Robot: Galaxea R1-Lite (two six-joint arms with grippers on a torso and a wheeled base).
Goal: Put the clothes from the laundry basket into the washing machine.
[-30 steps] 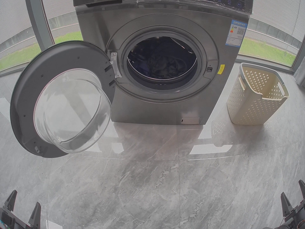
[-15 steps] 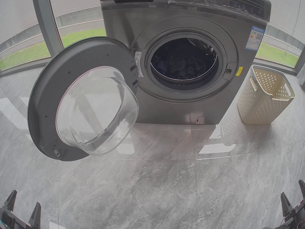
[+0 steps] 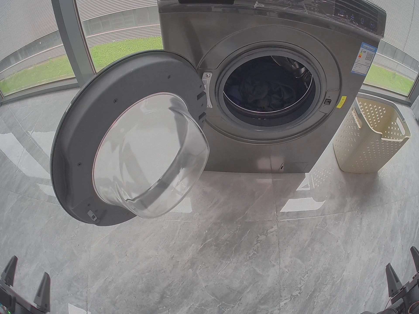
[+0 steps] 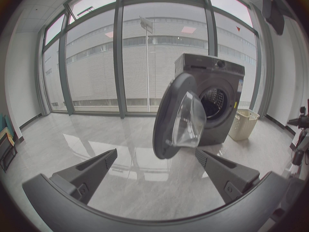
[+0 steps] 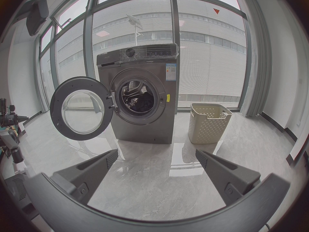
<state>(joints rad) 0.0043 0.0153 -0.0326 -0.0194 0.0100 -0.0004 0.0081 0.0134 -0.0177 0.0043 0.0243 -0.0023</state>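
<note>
Washer (image 3: 187,35): metallic grey body.
Door (image 3: 87,123), left of washer: grey ring, clear glass bowl.
Clothes (image 3: 266,88), inside washer: dark navy to black.
Basket (image 3: 362,149), right of washer: cream, regular perforated pattern.
Floor (image 3: 227,258), before washer: grey marble, pale veins.

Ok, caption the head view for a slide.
Washing machine, door swung open, dark clothes inside; cream laundry basket beside it; left gripper and right gripper open.

A bare, glass-walled test room rather than a home laundry: floor-to-ceiling windows (image 3: 118,22) run from ten to two o'clock, the floor (image 3: 218,258) is polished grey stone, and the washing machine (image 3: 253,153) at twelve o'clock stands film-wrapped on top.
</note>
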